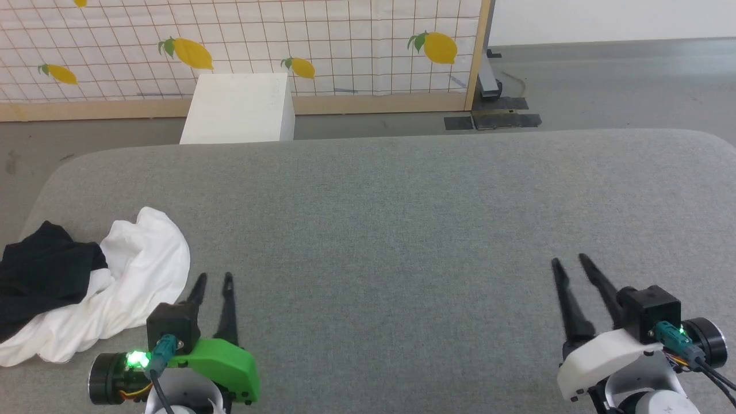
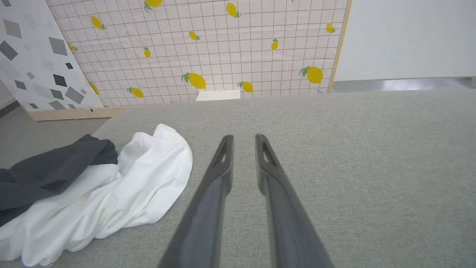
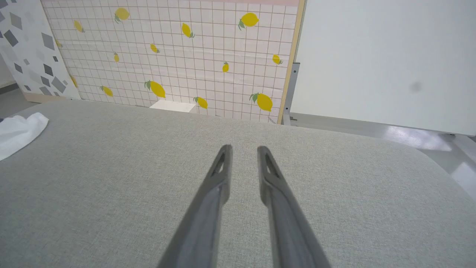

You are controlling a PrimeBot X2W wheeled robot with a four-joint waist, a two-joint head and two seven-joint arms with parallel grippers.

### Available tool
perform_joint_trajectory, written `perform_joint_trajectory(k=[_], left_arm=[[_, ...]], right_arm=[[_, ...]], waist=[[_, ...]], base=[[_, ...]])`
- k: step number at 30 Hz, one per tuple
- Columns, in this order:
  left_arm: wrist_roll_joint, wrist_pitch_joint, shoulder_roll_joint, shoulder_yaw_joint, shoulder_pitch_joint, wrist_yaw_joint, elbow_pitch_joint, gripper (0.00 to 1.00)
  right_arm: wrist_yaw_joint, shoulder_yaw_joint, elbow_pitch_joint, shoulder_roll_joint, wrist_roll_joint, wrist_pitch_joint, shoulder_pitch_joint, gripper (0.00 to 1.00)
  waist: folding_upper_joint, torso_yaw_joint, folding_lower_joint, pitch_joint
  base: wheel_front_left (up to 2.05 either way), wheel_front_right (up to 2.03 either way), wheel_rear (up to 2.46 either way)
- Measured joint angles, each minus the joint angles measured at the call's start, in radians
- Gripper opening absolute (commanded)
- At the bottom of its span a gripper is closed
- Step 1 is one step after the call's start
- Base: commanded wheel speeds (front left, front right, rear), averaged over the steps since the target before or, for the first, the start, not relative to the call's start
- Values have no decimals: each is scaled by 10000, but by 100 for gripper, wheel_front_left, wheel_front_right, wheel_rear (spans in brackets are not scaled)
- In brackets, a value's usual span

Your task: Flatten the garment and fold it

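the garment (image 1: pixel 144 264) is cut off at the head view's left edge.

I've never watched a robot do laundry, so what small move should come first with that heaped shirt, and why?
Probably the left gripper should reach leftward to the near edge of the garment. It lies crumpled at the left end of the table, close beside that open, empty gripper; the right gripper sits open far away.

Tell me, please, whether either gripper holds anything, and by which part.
Nothing is held: the left gripper and right gripper are open and empty, neither touching the crumpled garment.
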Motion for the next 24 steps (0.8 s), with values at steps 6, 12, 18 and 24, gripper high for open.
perform_joint_trajectory(k=[6,12,18,24], left_arm=[[-35,-42,0,-79,-1,2,92,100],[-104,-186,0,-144,-7,79,224,100],[-190,-295,4,-207,-14,125,360,100],[-282,-426,25,-253,-51,180,481,100]], right_arm=[[0,-8,46,-2,21,-35,0,100],[0,-12,111,-2,36,-81,-1,100],[0,-19,176,-2,125,-222,-1,100],[0,-17,257,0,157,-328,-3,100]], waist=[[0,18,0,-8],[0,135,0,-13],[0,370,0,-22],[0,710,0,-29]], base=[[0,0,0],[0,0,0],[0,0,0],[0,0,0]])
